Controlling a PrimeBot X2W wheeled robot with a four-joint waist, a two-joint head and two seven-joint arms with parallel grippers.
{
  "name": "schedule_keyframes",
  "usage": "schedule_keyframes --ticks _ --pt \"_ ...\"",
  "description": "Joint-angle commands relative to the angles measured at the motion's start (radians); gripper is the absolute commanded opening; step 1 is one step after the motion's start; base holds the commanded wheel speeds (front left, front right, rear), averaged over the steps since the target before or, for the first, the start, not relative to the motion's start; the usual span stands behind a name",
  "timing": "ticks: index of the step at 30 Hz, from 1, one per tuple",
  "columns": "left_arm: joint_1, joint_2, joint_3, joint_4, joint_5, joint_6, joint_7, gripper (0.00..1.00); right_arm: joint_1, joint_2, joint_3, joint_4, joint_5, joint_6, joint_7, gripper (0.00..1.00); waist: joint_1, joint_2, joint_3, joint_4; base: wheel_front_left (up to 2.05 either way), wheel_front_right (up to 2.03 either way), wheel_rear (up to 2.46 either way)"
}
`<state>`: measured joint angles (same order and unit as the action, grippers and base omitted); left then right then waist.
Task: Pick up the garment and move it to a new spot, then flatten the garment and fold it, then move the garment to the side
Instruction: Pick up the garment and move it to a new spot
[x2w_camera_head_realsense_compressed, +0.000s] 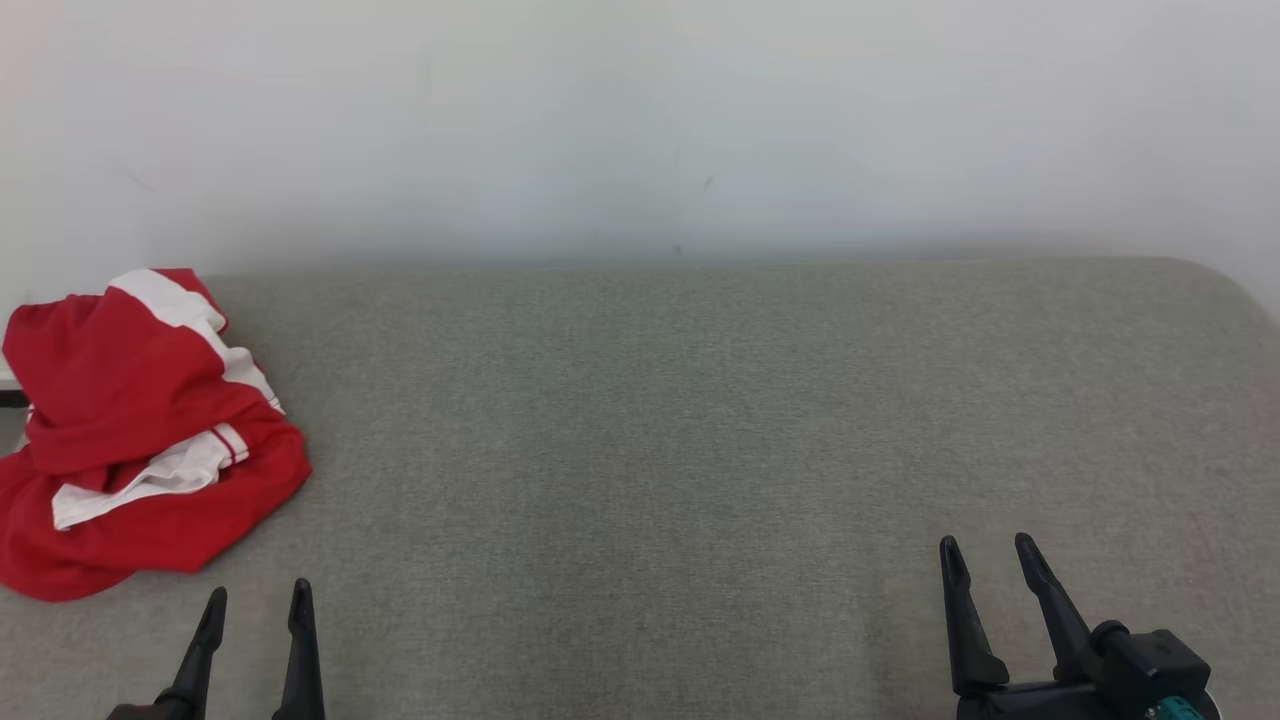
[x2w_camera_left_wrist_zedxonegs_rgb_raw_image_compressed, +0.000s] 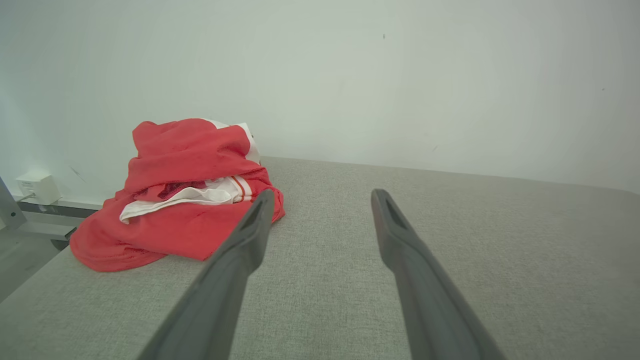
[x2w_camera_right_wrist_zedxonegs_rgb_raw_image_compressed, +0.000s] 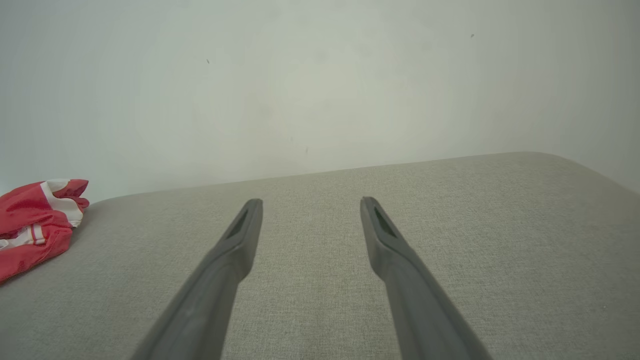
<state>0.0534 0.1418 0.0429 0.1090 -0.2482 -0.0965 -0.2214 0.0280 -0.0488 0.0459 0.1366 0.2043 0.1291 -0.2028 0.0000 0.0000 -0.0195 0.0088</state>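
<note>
Your garment (x2w_camera_head_realsense_compressed: 140, 440) is a red heap with white bands. It lies at the left edge of the grey pad (x2w_camera_head_realsense_compressed: 650, 450), closer to the far side than the near one. In the head view the frame cuts off its left margin, so you cannot see whether any cloth hangs over the pad's edge there. The right wrist view catches only its right end. It is too crumpled to tell which part is collar, sleeve or hem, and the folds hide most of the white trim.

The heap is longer from near to far than from left to right. Its highest fold is at the far end, against the wall (x2w_camera_head_realsense_compressed: 640, 120). One white band runs diagonally from far left to near right, and a second, edged with thin red stripes, lies across the middle.

Your left gripper (x2w_camera_head_realsense_compressed: 260, 590) hovers just near of the heap. Its fingers are spread wide, hold nothing and are clear of the cloth. The right gripper (x2w_camera_head_realsense_compressed: 987, 542) is well apart, over the near right of the pad, equally wide and empty. Both bases are cut off by the bottom edge.

A small white box (x2w_camera_left_wrist_zedxonegs_rgb_raw_image_compressed: 37, 187) sits on the wall left of the pad, its face too small to read.
</note>
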Motion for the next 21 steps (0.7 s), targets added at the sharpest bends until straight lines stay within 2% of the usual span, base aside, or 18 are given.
schedule_keyframes --ticks 1,9,21 --pt "-0.013 0.007 -0.003 0.002 -0.006 0.003 0.002 1.0 0.01 -0.003 -0.002 0.0 0.011 0.003 -0.001 1.0 0.0 0.0 0.0 0.023 0.0 0.0 0.0" --pt "-0.019 0.017 -0.014 0.007 0.01 0.016 0.014 1.0 0.017 -0.003 0.002 0.006 0.016 0.003 -0.003 1.0 0.0 0.0 0.002 0.105 0.0 0.0 0.0" --pt "-0.009 0.035 -0.001 0.002 0.005 0.043 0.017 1.0 0.017 -0.003 0.006 0.017 0.021 0.002 -0.007 1.0 0.0 0.0 0.013 0.275 0.0 0.0 0.0"
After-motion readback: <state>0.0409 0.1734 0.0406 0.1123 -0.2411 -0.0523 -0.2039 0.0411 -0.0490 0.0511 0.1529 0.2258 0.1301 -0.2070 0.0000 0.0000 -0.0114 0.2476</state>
